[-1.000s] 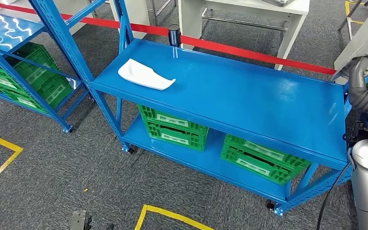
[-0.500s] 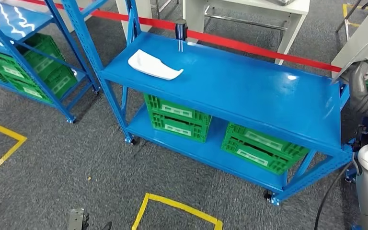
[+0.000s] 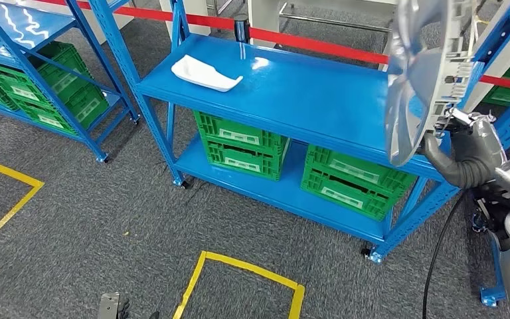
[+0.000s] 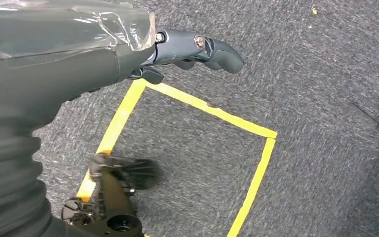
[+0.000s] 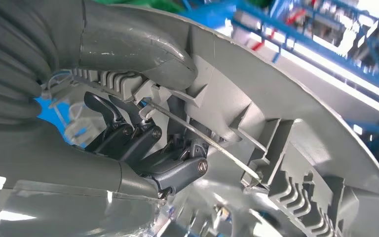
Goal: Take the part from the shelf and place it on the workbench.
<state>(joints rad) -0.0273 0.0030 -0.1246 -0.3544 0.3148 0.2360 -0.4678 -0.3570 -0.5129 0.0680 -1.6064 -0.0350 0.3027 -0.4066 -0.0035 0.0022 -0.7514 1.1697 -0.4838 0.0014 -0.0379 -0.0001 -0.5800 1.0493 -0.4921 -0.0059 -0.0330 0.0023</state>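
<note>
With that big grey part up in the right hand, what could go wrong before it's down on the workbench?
1. The right hand grips the grey part near its rim, so the large disc could swing or slip out.
2. The part hangs close to the blue upright and could knock against it.
3. The white part already lies at the far end of the workbench top; set down well away from it.

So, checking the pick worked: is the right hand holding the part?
Yes, held. The right hand grips the grey round part, thumb over its rim, above the blue workbench.
</note>
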